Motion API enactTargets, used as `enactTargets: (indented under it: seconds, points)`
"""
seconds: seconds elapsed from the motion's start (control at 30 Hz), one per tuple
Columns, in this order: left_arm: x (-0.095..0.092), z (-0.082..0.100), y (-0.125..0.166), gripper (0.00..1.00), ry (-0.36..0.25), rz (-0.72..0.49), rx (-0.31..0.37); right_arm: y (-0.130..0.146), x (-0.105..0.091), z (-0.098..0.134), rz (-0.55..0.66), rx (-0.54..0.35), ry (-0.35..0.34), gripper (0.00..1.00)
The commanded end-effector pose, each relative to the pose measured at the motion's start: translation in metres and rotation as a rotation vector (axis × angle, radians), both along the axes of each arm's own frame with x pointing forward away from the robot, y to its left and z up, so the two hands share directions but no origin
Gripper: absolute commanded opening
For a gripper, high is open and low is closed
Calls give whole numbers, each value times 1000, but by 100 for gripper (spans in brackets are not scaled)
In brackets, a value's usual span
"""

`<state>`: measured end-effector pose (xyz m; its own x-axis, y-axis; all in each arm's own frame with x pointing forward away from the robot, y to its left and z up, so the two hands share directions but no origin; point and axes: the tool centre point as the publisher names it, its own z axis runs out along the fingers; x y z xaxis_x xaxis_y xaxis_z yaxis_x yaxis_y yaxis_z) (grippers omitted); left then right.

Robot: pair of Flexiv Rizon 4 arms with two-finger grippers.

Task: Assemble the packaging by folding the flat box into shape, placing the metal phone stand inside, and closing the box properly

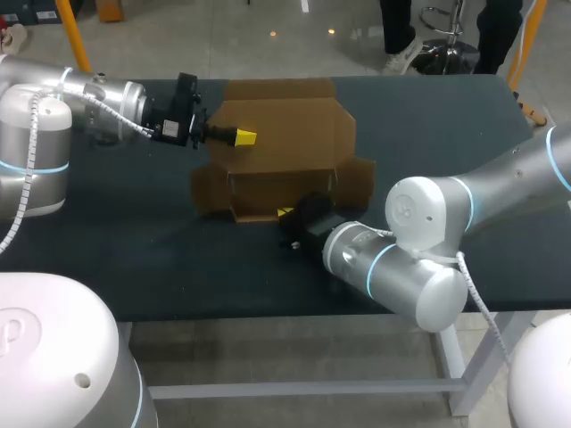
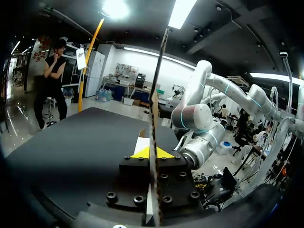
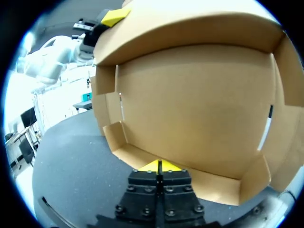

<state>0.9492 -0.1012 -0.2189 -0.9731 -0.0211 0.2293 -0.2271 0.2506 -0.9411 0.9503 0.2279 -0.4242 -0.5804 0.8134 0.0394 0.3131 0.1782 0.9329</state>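
The brown cardboard box (image 1: 294,169) lies part-folded at the table's middle, its side walls raised and its big lid panel (image 1: 285,116) spread toward the far edge. My left gripper (image 1: 243,136) is shut on that panel. In the left wrist view the panel's thin edge (image 2: 156,95) runs up between the yellow tips of the left gripper (image 2: 153,153). My right gripper (image 1: 285,212) is shut on the low front wall (image 3: 213,183). The right wrist view has the right gripper (image 3: 159,166) facing into the box's hollow (image 3: 199,104). No phone stand shows.
The dark table (image 1: 134,250) is bare to the left of and in front of the box. My right arm's grey elbow (image 1: 419,259) hangs over the front right part. The left gripper (image 3: 116,16) shows above the lid panel's rim in the right wrist view.
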Motion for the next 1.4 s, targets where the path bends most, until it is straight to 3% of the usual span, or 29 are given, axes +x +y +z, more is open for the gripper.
enactTargets:
  seconds: [0.03, 0.3, 0.87, 1.4]
  points:
    - [0, -3, 1, 0, 1, -3, 3, -1, -3, 2, -5, 4, -11, 0]
    - [0, -3, 1, 0, 1, -3, 3, -5, -26, 25, 19, 36, -54, 0]
    - [0, -3, 1, 0, 1, -3, 3, -19, -85, 62, 69, 71, -55, 0]
    - [0, -3, 1, 0, 1, -3, 3, -37, -116, 83, 140, 114, -36, 0]
